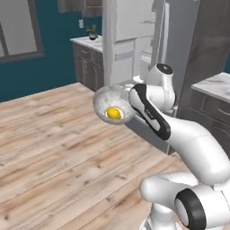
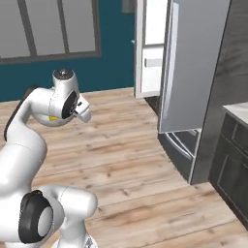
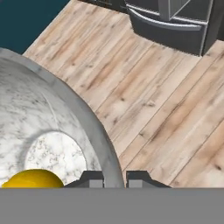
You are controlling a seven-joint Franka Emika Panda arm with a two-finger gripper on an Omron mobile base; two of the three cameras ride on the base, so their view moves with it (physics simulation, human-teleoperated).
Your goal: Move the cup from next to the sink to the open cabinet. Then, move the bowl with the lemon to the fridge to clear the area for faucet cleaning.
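The wide pale grey mottled bowl (image 1: 108, 99) hangs in the air above the wooden floor, tilted toward the left base camera, with the yellow lemon (image 1: 113, 113) low inside it. In the hand view the bowl (image 3: 52, 127) takes up the left side, and the lemon (image 3: 31, 178) lies at its bottom. My gripper (image 3: 114, 178) is shut on the bowl's rim, one fingertip on each side of it. The fridge (image 1: 134, 49) stands open just beyond the bowl, its white inner shelves showing. Its tall grey door (image 2: 193, 63) swings out to the right.
The fridge's dark base drawer (image 3: 168, 26) juts out low over the floor. A dark counter cabinet (image 2: 235, 160) stands at the right, and another counter with a small plant (image 1: 92, 32) lies at the back left. Wooden floor (image 1: 54, 148) spreads wide to the left.
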